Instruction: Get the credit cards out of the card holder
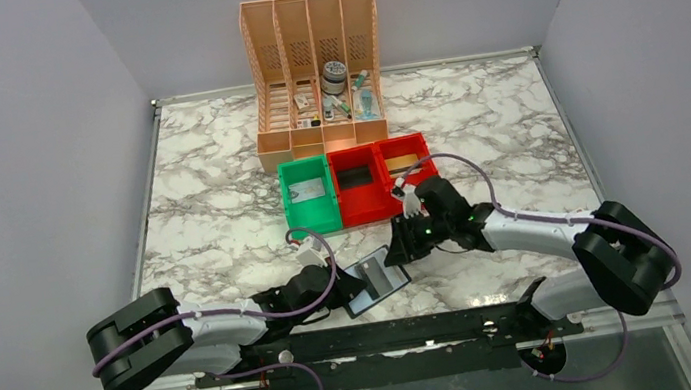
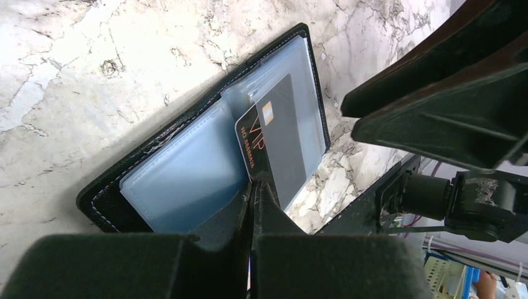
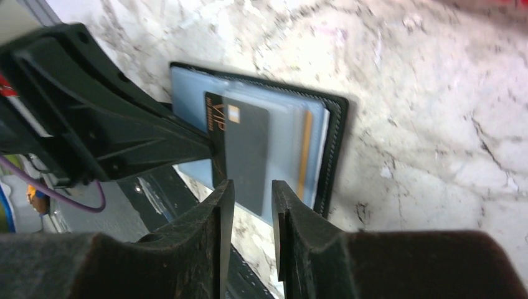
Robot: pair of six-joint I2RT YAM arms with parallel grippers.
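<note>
Grey card (image 3: 246,149) juts from the card holder (image 3: 338,124); with the clenched left hand (image 2: 254,187) pinning it, the parted right hand (image 3: 249,193) should close squarely.

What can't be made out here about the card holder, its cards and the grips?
- Left wrist view: closed fingertips of the left gripper cover the near edge of the dark card, so whether they pinch card or sleeve is hidden.
- Right wrist view: fingers of the right gripper hide that card's lower end.
- Both wrist views: cloudy sleeves in the card holder blur how many cards are inside.
- Top view: both grippers partly cover the holder, and its details are too small.
</note>
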